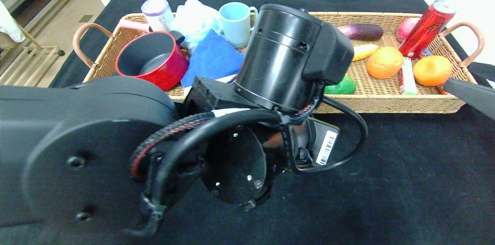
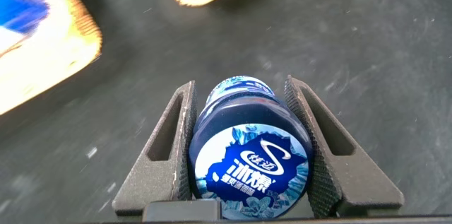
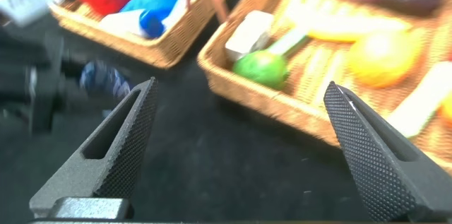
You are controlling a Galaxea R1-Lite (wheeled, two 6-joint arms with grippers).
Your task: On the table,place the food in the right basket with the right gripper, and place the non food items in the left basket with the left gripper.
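The left gripper [image 2: 251,155] has its jaws pinching a small blue-and-white lidded tub [image 2: 248,160], one finger pressed to each side of it, the printed lid facing the wrist camera. It is held above the black cloth of the counter [image 2: 367,54], near the front edges of the two wicker trays. In the head view the bulky left arm [image 1: 286,59] reaches across the middle and hides both the tub and its own jaws.

The right gripper [image 3: 244,150] has its jaws spread wide with nothing between them; it hangs over the dark counter just in front of the right basket [image 3: 282,107], and only one finger tip [image 1: 470,92] shows at the right edge of the head view.

The left basket [image 1: 104,57] holds the red pot [image 1: 152,59] with its dark grey inside, a blue cloth [image 1: 212,59], a pale blue mug [image 1: 236,22] and a white container with a purple band [image 1: 157,13]. The right basket holds two oranges [image 1: 384,62], a purple eggplant [image 1: 361,31], a red can [image 1: 427,28] leaning on the far rim, a green fruit [image 1: 340,86] at the near rim, and part of a yellow banana [image 1: 363,51] beside the arm
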